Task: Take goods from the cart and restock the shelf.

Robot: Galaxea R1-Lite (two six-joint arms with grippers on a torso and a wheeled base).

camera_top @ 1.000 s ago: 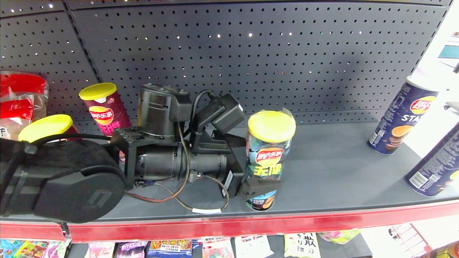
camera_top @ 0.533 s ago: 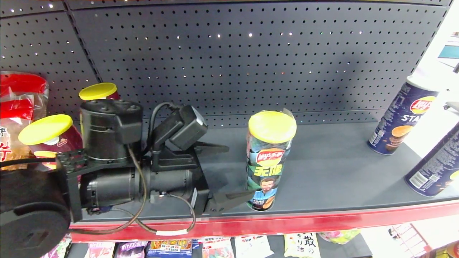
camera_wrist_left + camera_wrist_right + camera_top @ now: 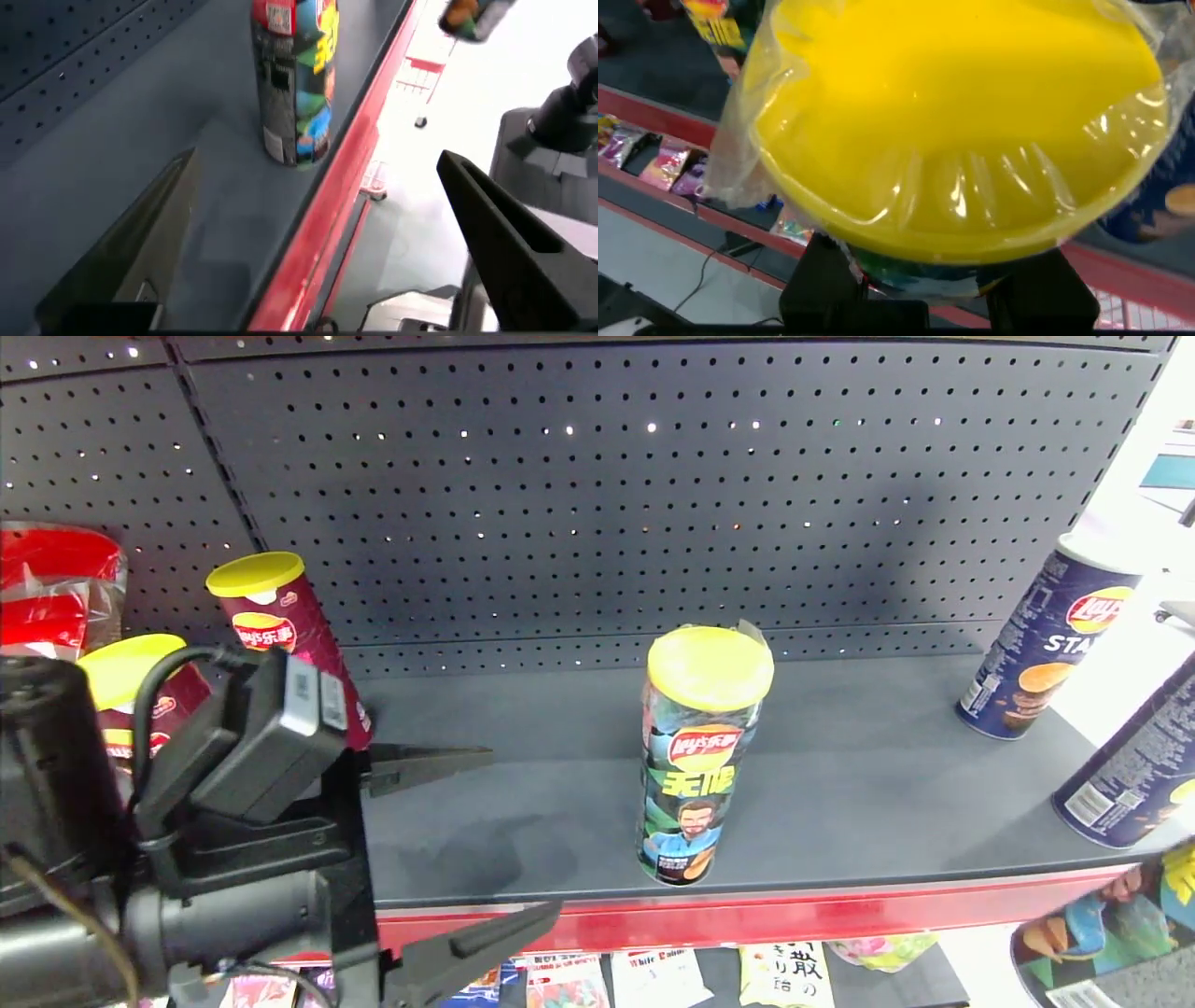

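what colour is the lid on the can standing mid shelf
Yellow lid; clearest in the head view.

Matt metal shelf [image 3: 840,784], glossy film-wrapped can [image 3: 952,131]

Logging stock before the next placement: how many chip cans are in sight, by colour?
Maroon cardboard chip cans with yellow lids: 2
Green-printed cardboard chip cans with yellow lids: 2, one on the shelf, one in the right gripper
Dark blue cardboard chip cans: 2
Total: 6
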